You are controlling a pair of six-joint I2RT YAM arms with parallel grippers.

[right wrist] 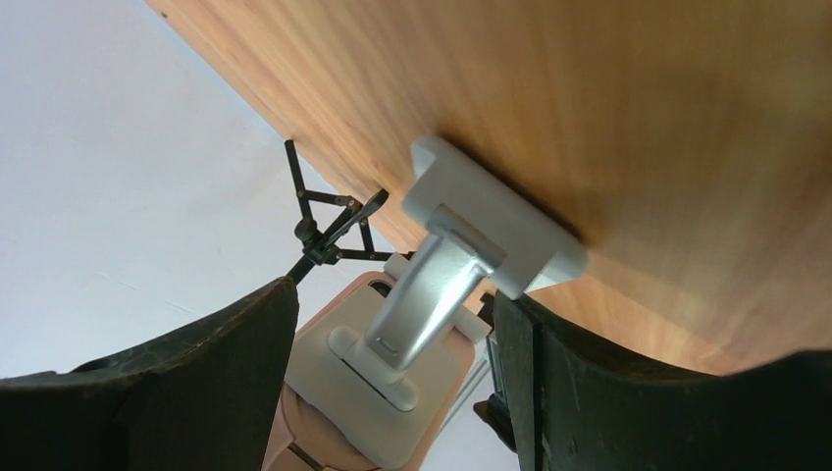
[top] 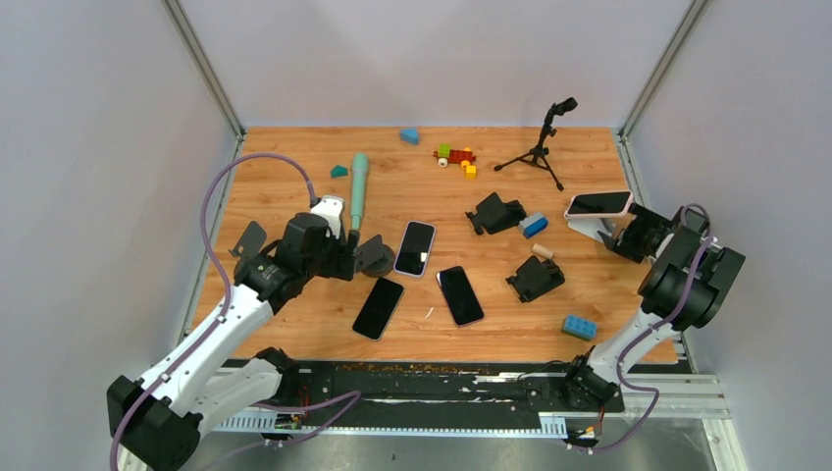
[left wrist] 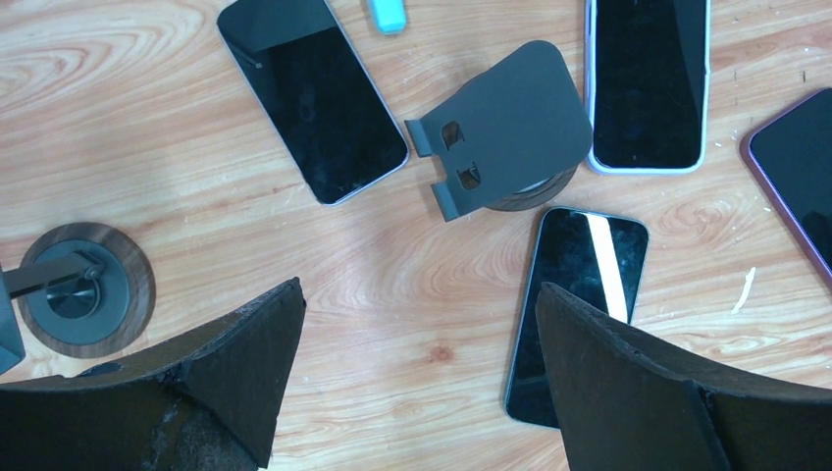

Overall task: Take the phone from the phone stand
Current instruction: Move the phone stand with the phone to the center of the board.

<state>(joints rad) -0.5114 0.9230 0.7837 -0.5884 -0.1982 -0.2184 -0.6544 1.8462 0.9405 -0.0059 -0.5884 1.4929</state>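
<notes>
The phone (top: 598, 203), in a pink case, lies screen-up on the white phone stand (top: 589, 228) at the table's right edge. From below, the right wrist view shows the phone's back (right wrist: 294, 442) and the stand's silver stem (right wrist: 432, 285). My right gripper (top: 628, 238) is open just right of the stand and under the phone. Its fingers straddle the stem and gripper (right wrist: 394, 294) grips nothing that I can see. Far to the left, my left gripper (left wrist: 417, 304) hovers open over bare wood near the table's left middle (top: 358, 257).
Four phones lie flat on the table (top: 415, 247) (top: 379, 307) (top: 459, 294). Two black stands (top: 495, 212) (top: 536, 278) and a dark round-base stand (left wrist: 510, 128) sit nearby. A tripod (top: 540, 147), a teal microphone (top: 359, 188) and toy blocks (top: 456, 157) (top: 579, 327) are scattered.
</notes>
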